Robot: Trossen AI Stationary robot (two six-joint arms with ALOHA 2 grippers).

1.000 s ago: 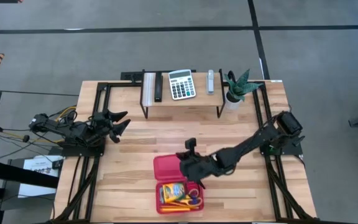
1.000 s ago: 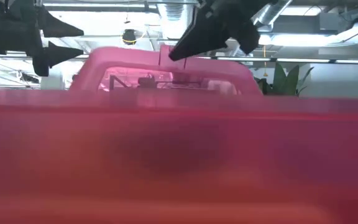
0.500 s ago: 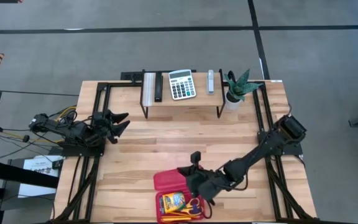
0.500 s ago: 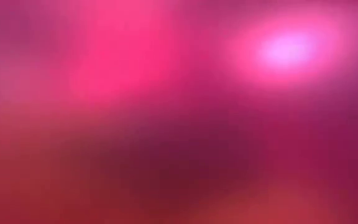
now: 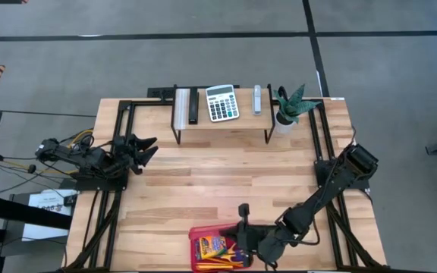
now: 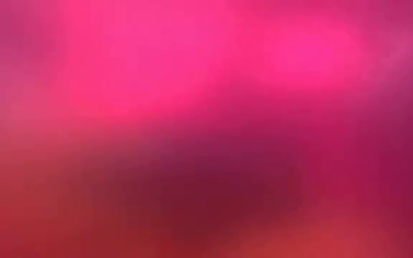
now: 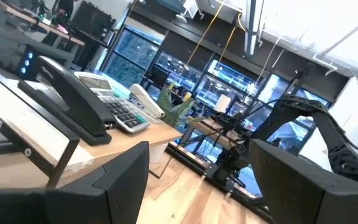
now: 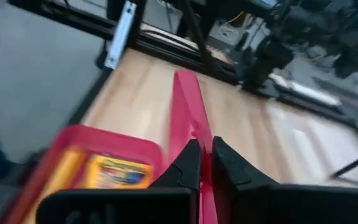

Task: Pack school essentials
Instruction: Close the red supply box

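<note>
A red translucent case lies at the table's near edge. In its tray are a yellow-green crayon box, orange and yellow pencils and scissors. The crayon box also shows in the right wrist view. The eraser does not show. My right gripper is shut on the case's lid, which stands up on its hinge. My left gripper is open and empty at the table's left side; it also shows in the left wrist view. The low view is filled with red blur. My right gripper pinches the lid's edge at the lid's right end, one finger on each face. The fingers come about level from the table's right. The lid stands nearly upright, seen edge-on, hinged to the tray's far side.
A low shelf at the far edge carries a grey calculator, a black bar and a small grey item. A potted plant stands at its right. Bare wood lies between the shelf and the case.
My right gripper has gone toward the table's near edge, still shut on the lid. The lid has swung up from lying open toward the far side to standing nearly upright over the tray. The tray has kept near the near edge. The low view has gone fully red.
</note>
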